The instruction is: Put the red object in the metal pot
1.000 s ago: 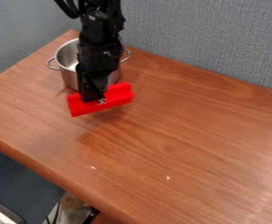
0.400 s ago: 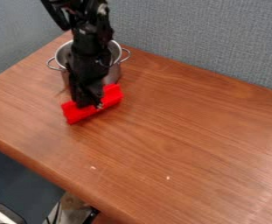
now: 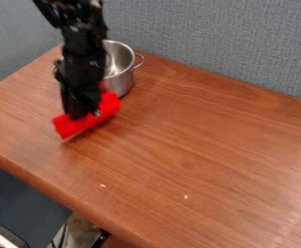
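The red object (image 3: 85,116), a bright red bar, sits on the wooden table just in front of the metal pot (image 3: 118,66). My gripper (image 3: 79,109) points straight down over the middle of the bar and is shut on it. The black arm rises from there and covers the pot's left side. The pot is shiny silver, round, with a small handle showing on its right.
The brown wooden table (image 3: 204,145) stretches to the right and toward the front, with its near edge running along the lower left. A grey-blue wall (image 3: 230,39) stands behind the table.
The gripper has slid to the left and slightly toward the table's front with the red bar, and the bar has turned with it. The pot has stayed put.
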`<state>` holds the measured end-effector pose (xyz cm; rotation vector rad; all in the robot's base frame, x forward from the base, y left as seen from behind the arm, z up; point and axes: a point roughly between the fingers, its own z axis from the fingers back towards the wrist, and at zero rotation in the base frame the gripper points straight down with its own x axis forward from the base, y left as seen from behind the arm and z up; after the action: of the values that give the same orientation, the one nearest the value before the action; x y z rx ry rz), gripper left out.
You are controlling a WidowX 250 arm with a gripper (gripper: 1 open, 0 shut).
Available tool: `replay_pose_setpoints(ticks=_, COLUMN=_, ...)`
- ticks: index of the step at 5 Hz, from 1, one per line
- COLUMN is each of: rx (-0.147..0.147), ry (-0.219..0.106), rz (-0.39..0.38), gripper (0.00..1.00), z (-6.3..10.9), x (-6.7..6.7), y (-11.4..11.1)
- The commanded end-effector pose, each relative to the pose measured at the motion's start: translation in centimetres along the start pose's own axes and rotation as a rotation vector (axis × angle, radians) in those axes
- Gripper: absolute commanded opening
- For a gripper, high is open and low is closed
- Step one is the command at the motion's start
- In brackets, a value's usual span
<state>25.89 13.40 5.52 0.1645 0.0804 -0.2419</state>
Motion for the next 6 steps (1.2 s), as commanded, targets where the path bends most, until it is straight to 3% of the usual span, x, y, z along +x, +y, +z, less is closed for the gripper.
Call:
replay_pose_setpoints(ticks=1, rx=0.046, ry=-0.084, rz=0.074, gripper=0.0, z=4.0, x=-0.9, y=2.9)
replay_pose_setpoints(ticks=3, rx=0.057, ry=-0.084, rz=0.08, gripper=0.0, z=4.2, x=-2.5, y=4.0)
replay_pose_setpoints(ticks=5, rx=0.054, ry=-0.126, rz=-0.055, gripper=0.0, z=6.7, x=-1.3, y=2.3)
replay_pose_setpoints(ticks=6, rx=0.041, ry=-0.135, rz=-0.026, gripper=0.0, z=6.2, x=-1.1, y=1.4)
